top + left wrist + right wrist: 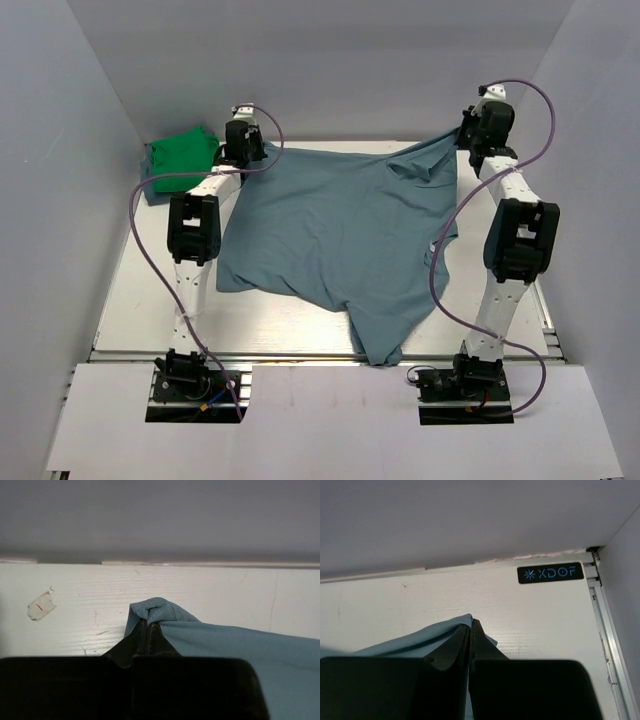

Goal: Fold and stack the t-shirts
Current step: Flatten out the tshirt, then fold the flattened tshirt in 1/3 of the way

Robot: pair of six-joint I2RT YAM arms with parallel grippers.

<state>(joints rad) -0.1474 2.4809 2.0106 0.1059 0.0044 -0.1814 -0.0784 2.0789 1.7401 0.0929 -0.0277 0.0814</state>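
Note:
The large blue-grey t-shirt (pixel 340 235) lies spread over the middle of the white table, one end hanging over the near edge. My left gripper (pixel 252 150) is shut on its far left corner; the left wrist view shows cloth (pixel 155 611) bunched in the closed jaws. My right gripper (pixel 470 135) is shut on the far right corner, lifted a little; the right wrist view shows cloth (pixel 435 632) pinched between the jaws. The green t-shirt (pixel 180 160) lies folded at the far left corner, just left of my left gripper.
Grey walls close in the table on the left, back and right. The back wall stands close behind both grippers. A metal rail (pixel 545 320) runs along the table's right edge. A black label (pixel 550 573) sits at the far right corner.

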